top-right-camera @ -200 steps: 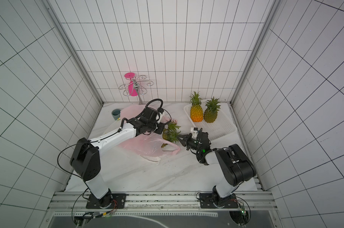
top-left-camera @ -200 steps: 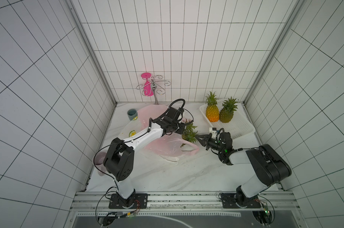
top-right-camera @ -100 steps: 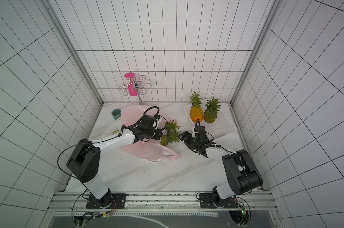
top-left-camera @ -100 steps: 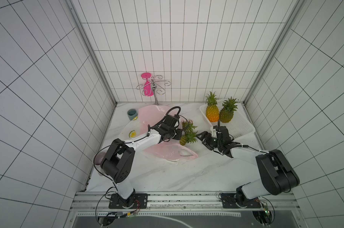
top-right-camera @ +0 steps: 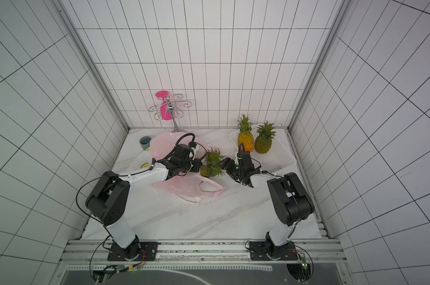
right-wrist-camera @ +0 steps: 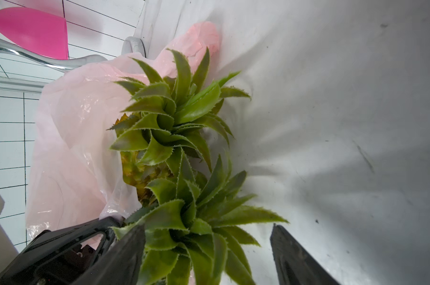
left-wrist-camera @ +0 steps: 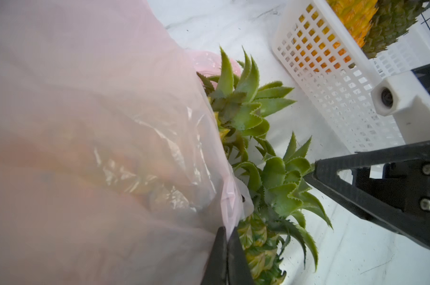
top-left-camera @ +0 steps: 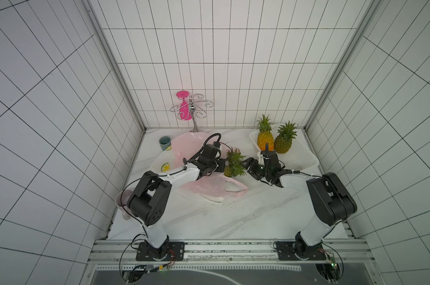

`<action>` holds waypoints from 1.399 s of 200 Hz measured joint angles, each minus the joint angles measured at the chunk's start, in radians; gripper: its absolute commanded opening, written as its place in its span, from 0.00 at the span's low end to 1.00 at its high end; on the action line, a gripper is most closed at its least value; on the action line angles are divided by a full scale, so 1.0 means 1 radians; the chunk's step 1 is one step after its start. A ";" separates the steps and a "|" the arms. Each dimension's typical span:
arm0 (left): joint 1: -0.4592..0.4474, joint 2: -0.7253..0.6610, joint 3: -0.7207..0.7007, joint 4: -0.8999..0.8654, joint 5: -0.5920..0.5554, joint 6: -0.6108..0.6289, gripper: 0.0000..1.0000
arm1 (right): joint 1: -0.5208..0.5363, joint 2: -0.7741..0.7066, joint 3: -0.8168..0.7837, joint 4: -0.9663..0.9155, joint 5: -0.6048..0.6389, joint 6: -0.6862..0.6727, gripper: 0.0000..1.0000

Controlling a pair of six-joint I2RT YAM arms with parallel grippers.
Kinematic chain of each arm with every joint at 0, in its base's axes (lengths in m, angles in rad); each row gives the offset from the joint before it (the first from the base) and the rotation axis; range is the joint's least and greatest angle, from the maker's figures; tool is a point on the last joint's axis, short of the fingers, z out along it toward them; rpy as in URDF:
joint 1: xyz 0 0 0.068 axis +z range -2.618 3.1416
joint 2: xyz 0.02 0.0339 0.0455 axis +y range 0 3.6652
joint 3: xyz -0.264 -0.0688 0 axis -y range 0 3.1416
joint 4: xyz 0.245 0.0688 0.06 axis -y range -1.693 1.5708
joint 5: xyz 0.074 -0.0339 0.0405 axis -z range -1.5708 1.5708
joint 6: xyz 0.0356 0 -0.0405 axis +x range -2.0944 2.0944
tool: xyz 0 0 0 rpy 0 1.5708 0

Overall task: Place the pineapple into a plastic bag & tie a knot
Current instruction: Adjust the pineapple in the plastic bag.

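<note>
Left end effector (left-wrist-camera: 225, 237) pinched the pink plastic bag (left-wrist-camera: 85, 123), jaws closed; right end effector (right-wrist-camera: 206, 229) stood wide astride the crown of a pineapple (right-wrist-camera: 184, 217) lying at the bag mouth on the worktop (right-wrist-camera: 332, 123).

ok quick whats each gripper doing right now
Left gripper: closed, pinching the edge of the pink bag.
Right gripper: open, with pineapple leaves between its jaws, not gripped.
</note>
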 measured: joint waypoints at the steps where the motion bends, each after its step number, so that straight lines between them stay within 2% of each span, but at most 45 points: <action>1: 0.001 0.000 0.000 0.000 0.000 0.000 0.00 | 0.000 0.001 0.000 0.002 -0.001 0.002 0.78; 42: 0.008 0.001 -0.006 0.017 0.006 -0.001 0.00 | 0.014 0.067 -0.001 0.174 -0.049 0.101 0.75; 62: 0.011 0.006 -0.006 0.024 0.008 0.000 0.00 | 0.022 0.105 -0.002 0.275 -0.063 0.150 0.67; 86: 0.019 0.010 -0.006 0.029 0.006 0.000 0.00 | 0.034 0.152 -0.006 0.396 -0.063 0.191 0.50; 116: 0.035 0.010 -0.005 0.031 -0.017 0.000 0.00 | 0.042 0.183 -0.027 0.523 -0.057 0.230 0.24; 159: 0.041 0.010 -0.002 0.024 -0.037 0.004 0.00 | 0.048 0.184 -0.040 0.562 -0.047 0.258 0.00; 210: 0.039 0.005 0.043 -0.065 -0.043 0.013 0.00 | 0.048 0.172 -0.087 0.642 -0.048 0.308 0.00; 245: 0.023 -0.032 0.090 -0.183 -0.019 0.019 0.00 | 0.046 0.140 -0.146 0.757 -0.058 0.438 0.00; 280: 0.019 -0.095 0.098 -0.228 -0.012 0.024 0.00 | 0.032 0.082 -0.201 0.846 -0.068 0.546 0.00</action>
